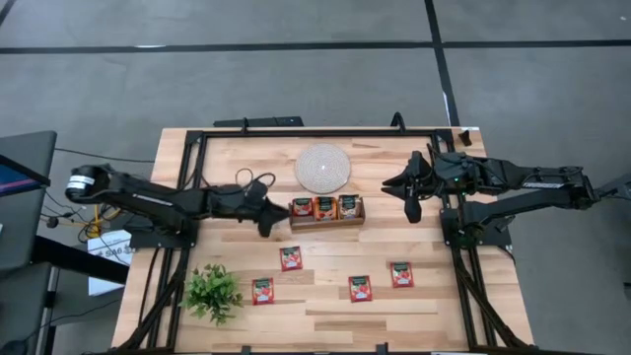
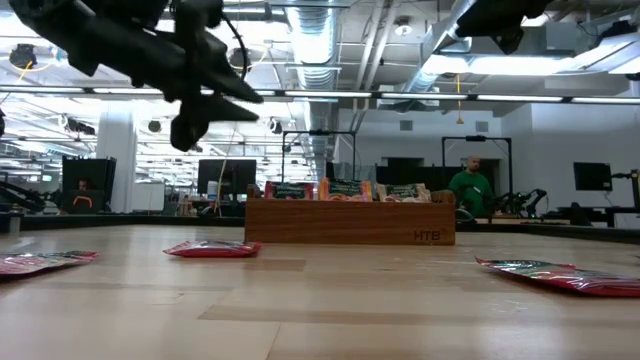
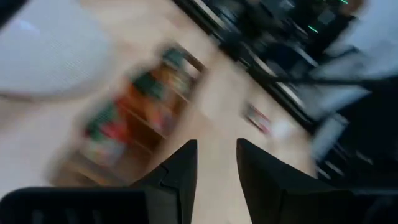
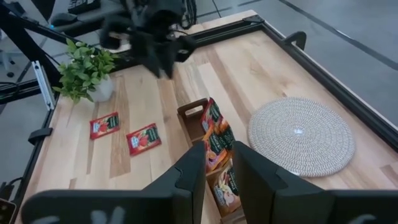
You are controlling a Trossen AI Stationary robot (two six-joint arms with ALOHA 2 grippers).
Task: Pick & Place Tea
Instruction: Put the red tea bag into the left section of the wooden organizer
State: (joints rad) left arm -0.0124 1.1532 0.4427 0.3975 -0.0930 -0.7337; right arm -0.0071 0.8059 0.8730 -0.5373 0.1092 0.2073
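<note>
Red-orange tea sachets stand on edge in the three compartments of the brown wooden tray [image 1: 326, 223]. Several more lie flat on the table nearer its near edge: [image 1: 290, 258], [image 1: 262, 291], [image 1: 360, 288], [image 1: 401, 274]. My left gripper [image 1: 272, 217] hovers above the table just off the tray's left end; it is open and empty [image 3: 216, 163]. In the low view the left gripper [image 2: 212, 110] hangs well above the tabletop. My right gripper [image 1: 411, 205] waits right of the tray, narrowly open and empty [image 4: 218, 168], looking down on the tray [image 4: 194, 112].
A round pale woven mat [image 1: 322, 168] lies just beyond the tray. A small potted plant [image 1: 212, 292] stands near the table's near-left corner. A black frame [image 1: 315, 131] runs along the table edges. A person [image 2: 470, 190] stands in the room behind.
</note>
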